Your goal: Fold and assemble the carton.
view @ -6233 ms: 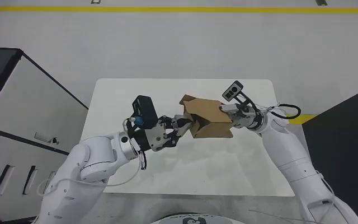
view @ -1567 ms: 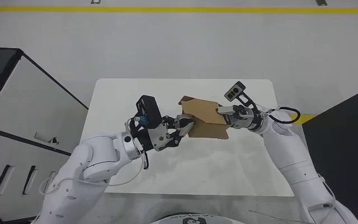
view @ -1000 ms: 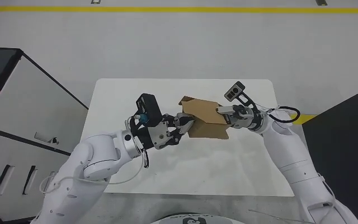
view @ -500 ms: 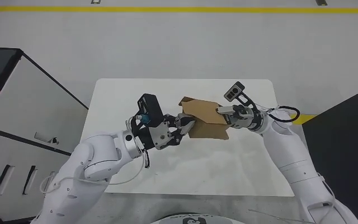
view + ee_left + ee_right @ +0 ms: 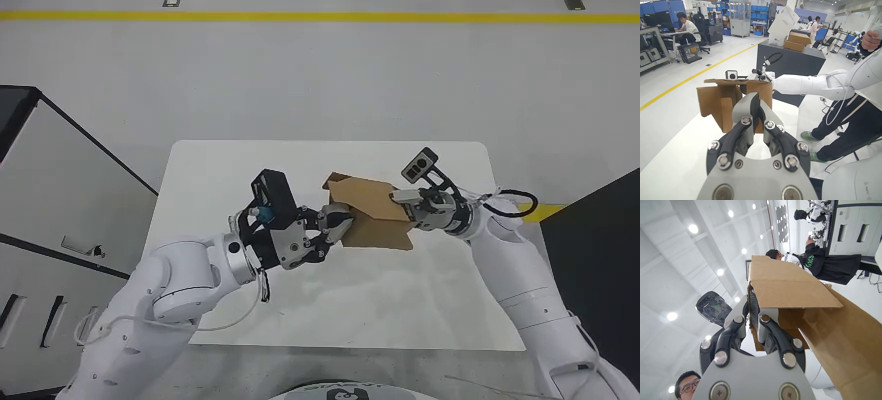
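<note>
A brown carton (image 5: pixel 375 210) is held above the white table (image 5: pixel 300 310), partly folded, with its open end and loose flaps turned toward my left arm. My right gripper (image 5: pixel 403 199) is shut on the carton's wall at its right end; in the right wrist view the cardboard (image 5: pixel 791 289) sits pinched between that gripper's (image 5: pixel 753 300) pads. My left gripper (image 5: pixel 338 226) is shut with its tips pressed at the carton's open left end. The left wrist view shows the closed left gripper (image 5: pixel 755 98) against the inner flaps of the carton (image 5: pixel 727 102).
A light grey cabinet (image 5: pixel 40 180) stands off the table's left side and a black block (image 5: pixel 600 250) off its right. Bare tabletop lies in front of and behind the carton.
My left gripper has crept to the right, deeper against the carton's open end. The carton has been reshaped since the oldest frame; the right gripper keeps its hold.
</note>
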Controlling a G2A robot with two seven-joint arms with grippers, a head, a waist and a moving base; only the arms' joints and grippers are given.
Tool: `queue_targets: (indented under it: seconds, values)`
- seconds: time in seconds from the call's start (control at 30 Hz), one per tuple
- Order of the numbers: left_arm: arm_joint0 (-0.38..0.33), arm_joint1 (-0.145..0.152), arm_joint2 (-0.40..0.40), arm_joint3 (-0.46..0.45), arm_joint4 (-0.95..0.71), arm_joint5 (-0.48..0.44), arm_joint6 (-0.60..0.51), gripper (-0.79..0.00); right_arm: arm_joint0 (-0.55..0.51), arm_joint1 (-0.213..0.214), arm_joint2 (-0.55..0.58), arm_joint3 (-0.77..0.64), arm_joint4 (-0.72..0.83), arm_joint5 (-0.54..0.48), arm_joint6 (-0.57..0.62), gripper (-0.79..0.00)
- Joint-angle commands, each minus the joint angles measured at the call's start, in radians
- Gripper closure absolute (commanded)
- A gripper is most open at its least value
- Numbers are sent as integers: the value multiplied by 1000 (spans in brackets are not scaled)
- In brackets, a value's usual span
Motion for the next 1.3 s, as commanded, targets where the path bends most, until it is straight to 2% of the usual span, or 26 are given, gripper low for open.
queue_targets:
  seconds: [0.0, 0.27, 0.53, 0.8, 1.03, 1.27]
  values:
    - [2, 1, -13, 1, 1, 2, 10, 0, 1, -1, -2, 8, 22, 23, 6, 0]
    - [26, 3, -70, 5, -23, 10, 62, 0, 14, -3, -25, 36, 42, 116, 13, 0]
    - [29, 3, -72, 9, -17, 27, 67, 0, 12, -5, -29, 30, 48, 124, 3, 0]
    - [36, 2, -101, 14, 4, 45, 89, 0, 3, -8, -48, 47, 126, 253, 3, 0]
    - [42, 3, -126, 25, 4, 45, 100, 0, 13, -6, -73, 62, 159, 262, -6, 0]
    - [28, -1, -105, 43, 14, 49, 115, 0, 24, 7, -126, 44, 194, 243, 13, 0]
